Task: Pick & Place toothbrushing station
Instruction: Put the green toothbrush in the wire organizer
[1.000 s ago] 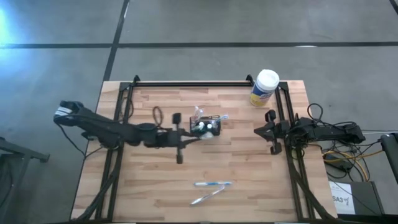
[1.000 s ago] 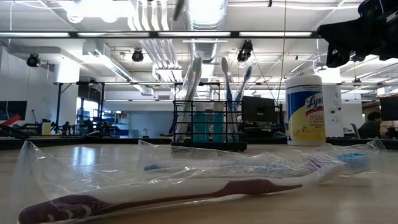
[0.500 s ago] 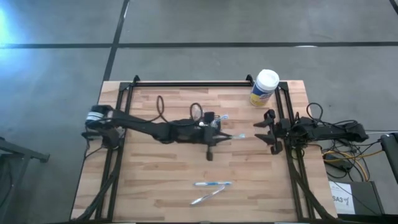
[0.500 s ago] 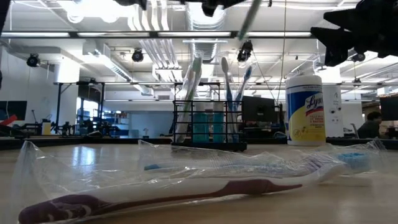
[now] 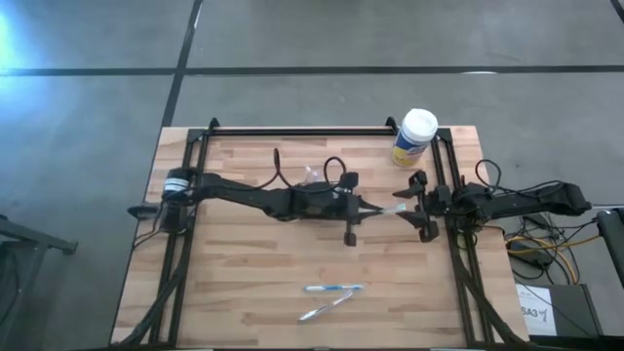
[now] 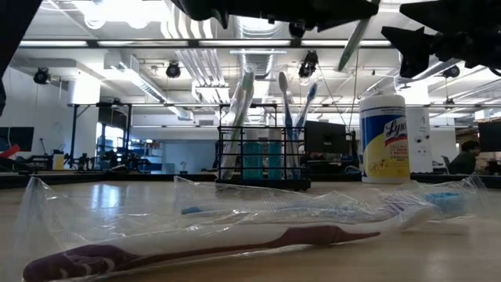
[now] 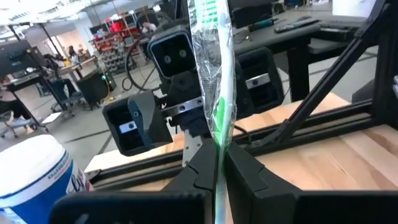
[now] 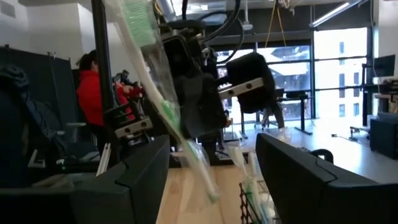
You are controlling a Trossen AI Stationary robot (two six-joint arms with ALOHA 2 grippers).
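Note:
The toothbrushing station [image 6: 262, 160], a black mesh caddy with upright brushes in it, stands on the table's middle. In the high view my left arm mostly covers it. My left gripper [image 5: 363, 208] is to the right of the caddy, shut on a green toothbrush [image 7: 214, 81] in a clear wrapper. My right gripper [image 5: 414, 206] faces it from the table's right, open. In the right wrist view its fingers stand on either side of the brush's lower end [image 8: 210, 193] without touching it. My left gripper pinches the wrapped toothbrush between its two fingers, on the handle [image 7: 217, 146] about midway along. The fingers come from the table's left and lie across the brush. The brush is lifted clear and tilted, with its green bristle end [image 8: 140, 22] uppermost.
A white-lidded, yellow-labelled canister [image 5: 414, 138] stands at the far right corner. Two more wrapped toothbrushes [image 5: 331, 297] lie near the table's front edge. Black frame rails [image 5: 444, 195] run along the left, right and far sides of the table.
My left gripper has carried the wrapped toothbrush from the caddy toward the table's right edge, up to my right gripper. My right gripper has opened partway and come slightly toward the table's middle.

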